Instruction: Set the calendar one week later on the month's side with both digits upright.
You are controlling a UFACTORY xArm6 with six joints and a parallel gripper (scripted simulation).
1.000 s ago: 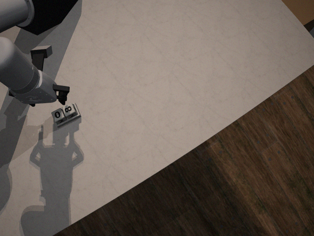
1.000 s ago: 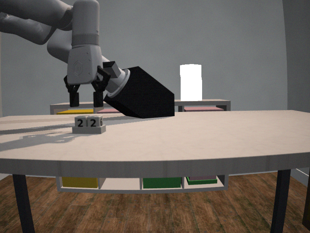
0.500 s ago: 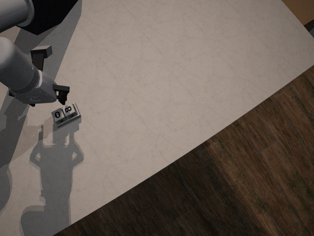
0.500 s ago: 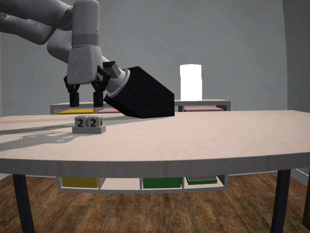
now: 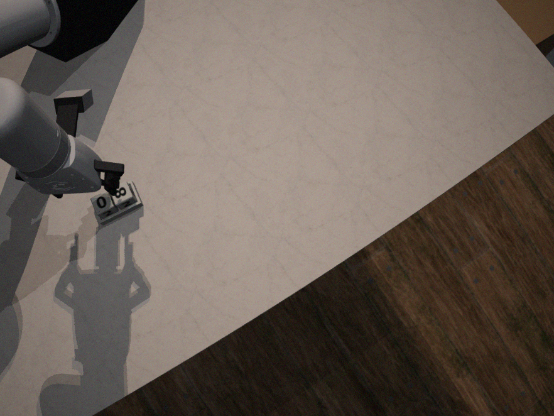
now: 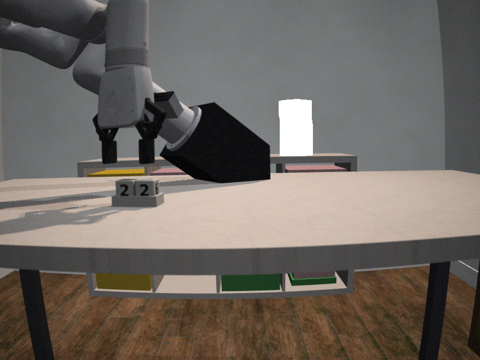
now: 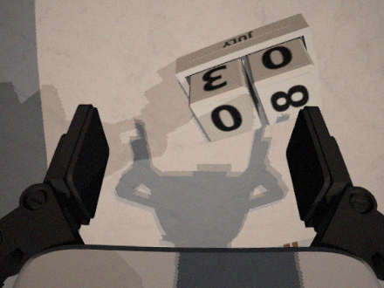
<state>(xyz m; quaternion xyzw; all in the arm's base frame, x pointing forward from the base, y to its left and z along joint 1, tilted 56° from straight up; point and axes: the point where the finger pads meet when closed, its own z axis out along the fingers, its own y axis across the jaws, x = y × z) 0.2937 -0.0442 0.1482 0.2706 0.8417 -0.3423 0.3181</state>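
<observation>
Background wall: grey (image 6: 216, 57), with a low shelf (image 6: 217, 295) behind the worktop (image 5: 313, 156) (image 6: 309, 217) (image 7: 87, 26).
Left cube (image 5: 102, 202) (image 6: 124, 188) (image 7: 225, 117): 0 on top, 3 on the month side, 2 on the near side. I judge a quarter turn toward the month would bring that 0 round; I would check its upright before lowering.
Fingers (image 5: 85, 193) (image 6: 128, 150): wide apart, nothing between them, above and toward the far side of the calendar. I would line them up square to one cube and descend straight, so the pads miss its neighbour.
Tray (image 5: 121, 215) (image 6: 133, 200) (image 7: 244, 42): flat on the worktop at the left, JULY facing far. I'd lift well above its rim before any turn, lest it get dragged or tipped.
Right cube (image 5: 123, 196) (image 6: 146, 188) (image 7: 288, 101): 8 on top, 0 on the month side, 6 on its right. I read 03 from the far side, so the goal is 10; this tens place needs a 1, which I cannot see on any exposed face.
</observation>
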